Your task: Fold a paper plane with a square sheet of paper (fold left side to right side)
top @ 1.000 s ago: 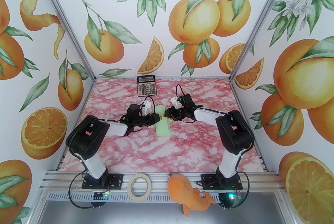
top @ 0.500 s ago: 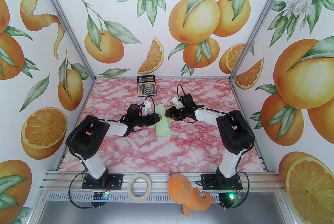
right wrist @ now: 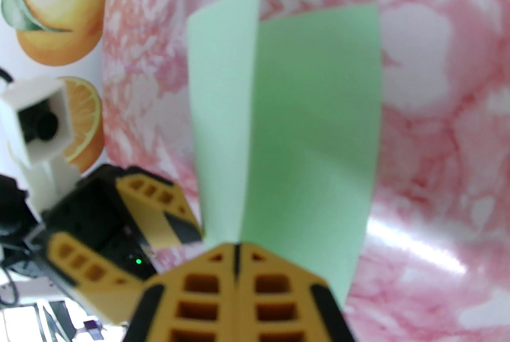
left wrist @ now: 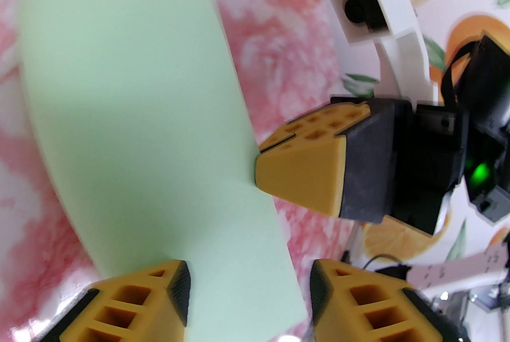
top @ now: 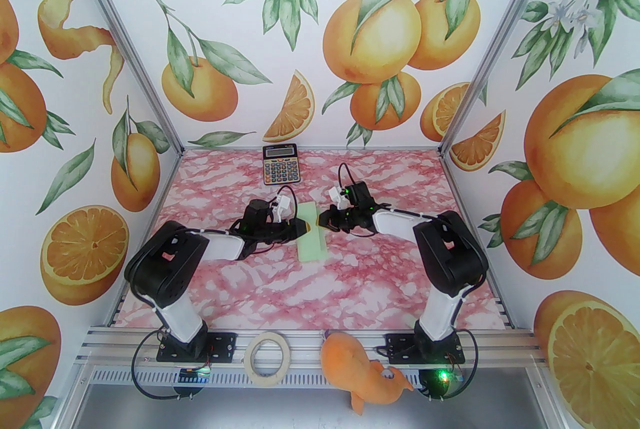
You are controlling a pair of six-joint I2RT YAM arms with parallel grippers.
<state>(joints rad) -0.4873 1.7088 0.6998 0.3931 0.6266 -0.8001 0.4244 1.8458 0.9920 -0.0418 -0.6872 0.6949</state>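
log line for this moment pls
left gripper open over folded square sheet of paper | right gripper shut at its edge

Matt, smooth square sheet of paper (top: pixel 312 247); glossy marble-print tabletop (top: pixel 350 287); ribbed bare-metal frame rail (top: pixel 300 337).

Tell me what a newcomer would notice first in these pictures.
The loud orange-fruit wallpaper on the walls grabs the eye first. Then comes the pale green paper, folded to a strip at the middle of the pink marbled table, with the open left gripper over it and the shut right gripper at its right edge.
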